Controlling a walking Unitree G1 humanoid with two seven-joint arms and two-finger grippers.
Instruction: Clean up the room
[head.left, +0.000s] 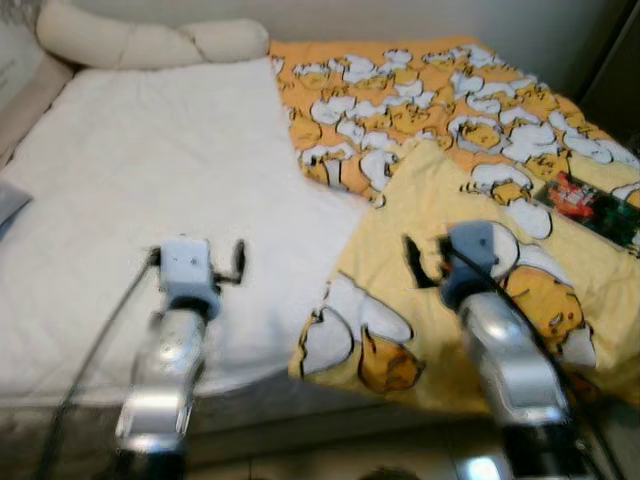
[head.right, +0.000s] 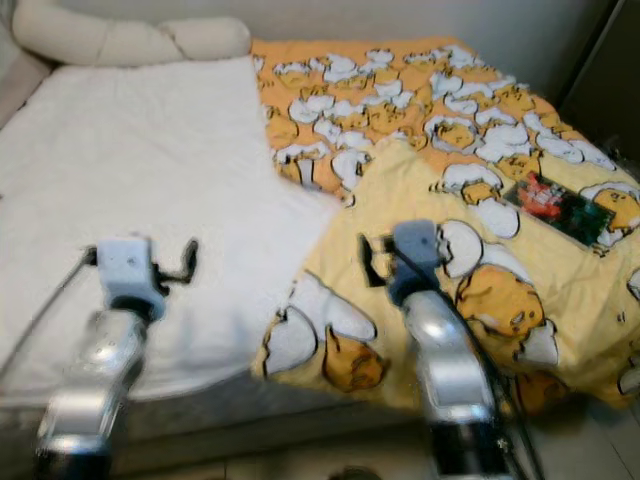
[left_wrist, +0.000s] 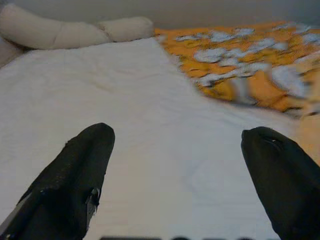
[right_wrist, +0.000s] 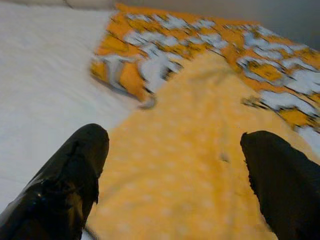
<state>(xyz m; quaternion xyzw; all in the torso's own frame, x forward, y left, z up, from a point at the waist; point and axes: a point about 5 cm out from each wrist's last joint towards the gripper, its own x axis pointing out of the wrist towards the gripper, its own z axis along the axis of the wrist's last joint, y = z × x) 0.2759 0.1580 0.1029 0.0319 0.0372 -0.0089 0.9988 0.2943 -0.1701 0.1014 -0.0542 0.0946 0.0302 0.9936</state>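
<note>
Left eye view: a yellow patterned blanket lies rumpled over the right half of the bed, a small dark packet resting on it. Left wrist view: the left claw hangs spread above the white sheet. Right wrist view: the right claw, also spread, hovers over the blanket's folded-back corner.

Bed sheet plain white, faintly textured. Pillow cream, plain. Blanket orange with repeated white-and-yellow cartoon figures, dark outlines. Folded-over part of blanket pale yellow, faint lighter dots, bigger cartoon figures in white, yellow, orange. Small flat item on blanket dark green with red print. Arms silver; left tool and right tool fingers black.
</note>
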